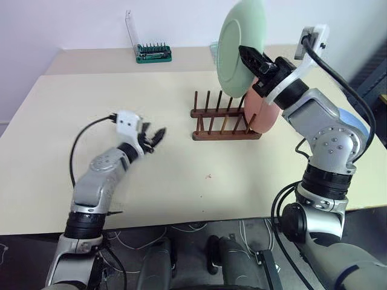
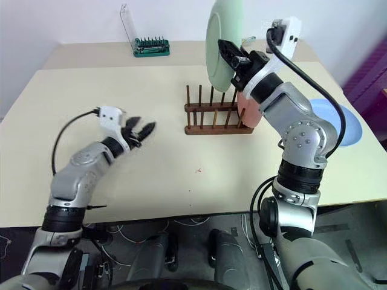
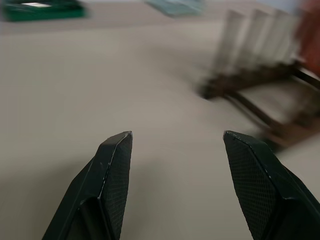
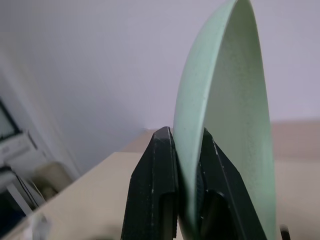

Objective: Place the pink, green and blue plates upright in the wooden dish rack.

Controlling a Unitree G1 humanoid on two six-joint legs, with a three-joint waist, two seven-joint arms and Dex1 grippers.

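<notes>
Plates: three counted, one green, one pink, one blue.
Green plate (image 1: 239, 45): on edge in the air above the rack's right half, clear of the pegs, pinched at its near rim by the right gripper.
Pink plate (image 1: 264, 115): upright at the right end of the rack, partly hidden behind the right arm.
Blue plate (image 2: 338, 124): flat on the table to the right of the rack, well apart from it, partly covered by the right arm.
Rack (image 1: 221, 121): one, dark reddish-brown wood, two parallel rails with upright pegs, mid-table; slots left of the pink plate stand bare.
Right gripper (image 2: 228, 55): raised over the rack's right end, pointing left and a little upward; fingers (image 4: 160, 175) narrow, one on each face of the green plate's rim.
Left gripper (image 1: 154, 138): low over bare table, left of the rack and apart from it, pointing toward it; fingers (image 3: 112, 170) spread wide, nothing between them.
Bit holder (image 1: 153, 53): one, green, with a clear lid standing up, at the far edge behind the rack's left side.
Table (image 1: 72, 109): one, cream top; a small reddish speck (image 1: 208, 177) in front of the rack.
Cables: black, one running to each wrist camera.
</notes>
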